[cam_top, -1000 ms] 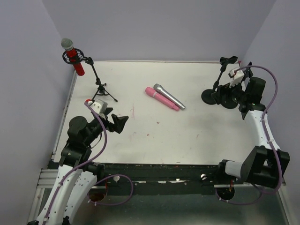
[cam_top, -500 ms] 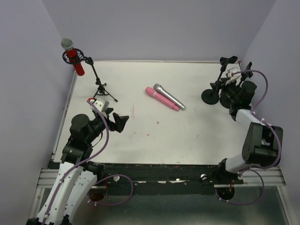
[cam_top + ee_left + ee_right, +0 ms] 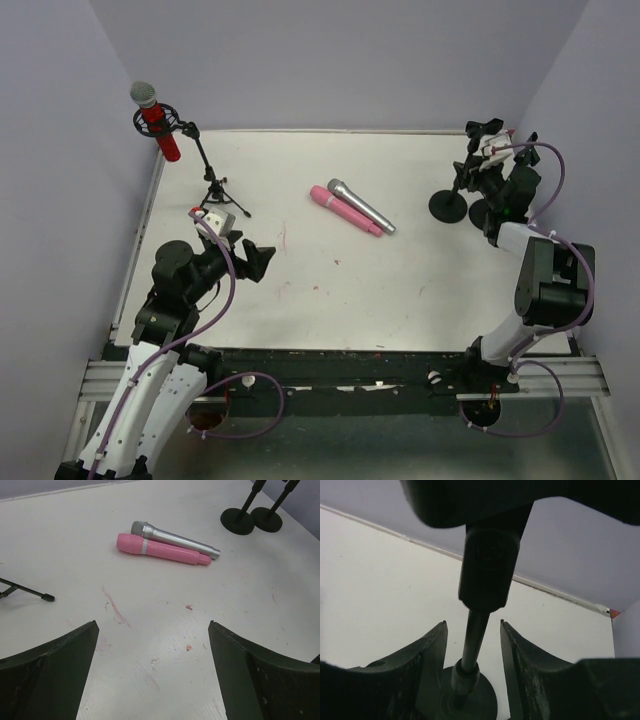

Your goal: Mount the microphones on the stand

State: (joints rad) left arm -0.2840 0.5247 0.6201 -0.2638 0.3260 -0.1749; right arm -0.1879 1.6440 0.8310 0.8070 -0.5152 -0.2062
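At 8 o'clock the left gripper (image 3: 152, 630) is held wide open and empty. At centre the pink microphone (image 3: 165, 552) and silver microphone (image 3: 175, 537) are laid side by side. At 2 o'clock a stand post (image 3: 470, 652) is flanked by the right gripper (image 3: 473, 622), jaws not yet touching it. At 10 o'clock the red microphone (image 3: 155, 120) is seen clipped in its tripod (image 3: 212, 185). The post is best clamped squarely, so nothing is tipped

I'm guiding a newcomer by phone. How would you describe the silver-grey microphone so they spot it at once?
Look at the middle of the white table, where two microphones lie side by side. The silver-grey microphone is the one on the far side, metallic with a mesh head; the pink microphone beside it is pink all over.
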